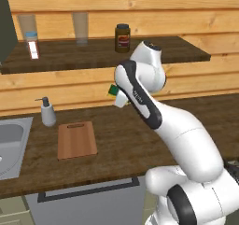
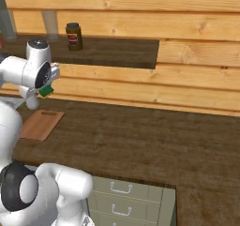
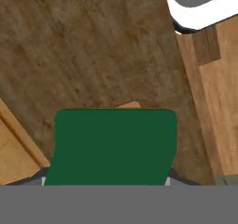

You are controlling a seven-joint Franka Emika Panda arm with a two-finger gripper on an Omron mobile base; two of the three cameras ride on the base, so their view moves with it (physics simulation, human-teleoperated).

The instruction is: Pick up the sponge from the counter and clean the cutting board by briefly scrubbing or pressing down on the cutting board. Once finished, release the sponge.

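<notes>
My gripper [image 1: 117, 94] is shut on the sponge [image 1: 113, 89] and holds it in the air above the counter [image 1: 121, 140], close to the wall planks. From the hand camera the sponge [image 3: 114, 146] shows its dark green face and hides the fingertips. The green edge of the sponge [image 2: 45, 91] also pokes out beside the hand [image 2: 42, 94]. The cutting board [image 1: 77, 139] lies flat on the counter, left of and nearer than the gripper, with its slot handle at the far end. Part of the board [image 3: 218, 102] shows just above the sponge in the hand view.
A soap dispenser [image 1: 47, 112] stands just beyond the board's far-left corner, next to the steel sink [image 1: 11, 142]. On the wall shelf [image 1: 102, 53] sit a dark jar [image 1: 122, 38], two glasses and a small bottle. Drawers [image 2: 126, 197] are under the counter.
</notes>
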